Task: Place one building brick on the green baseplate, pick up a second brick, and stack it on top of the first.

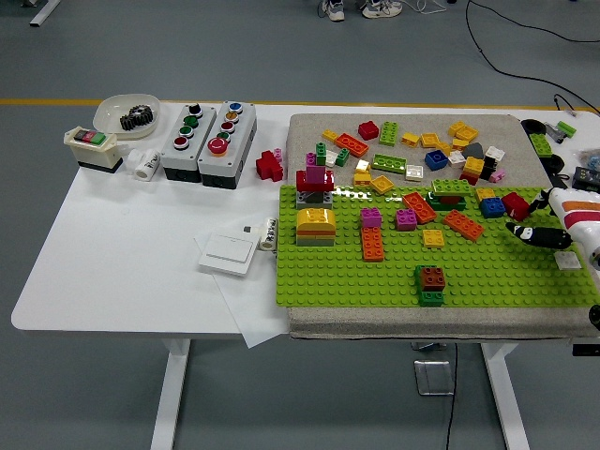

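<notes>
1. Bright green studded baseplate lies centre-right of frame on a grey felt mat, which sits on the white table.
2. Lower middle of the baseplate: a small brown brick stacked on a green brick.
3. Also on the plate: a yellow rounded brick stack at left, a red-and-magenta stack at its upper-left corner, a long orange brick, and a dark red brick near the right edge.
4. Right hand enters at the right edge, black fingers just beside the dark red brick; contact unclear, and can't tell how far open it is or whether it holds anything.
5. Pile of loose mixed-colour bricks on the mat above the plate.
6. Upper left of frame: two grey push-button boxes, a white dish with a black gear.
7. White flat switch plate on paper, left of the baseplate.
</notes>
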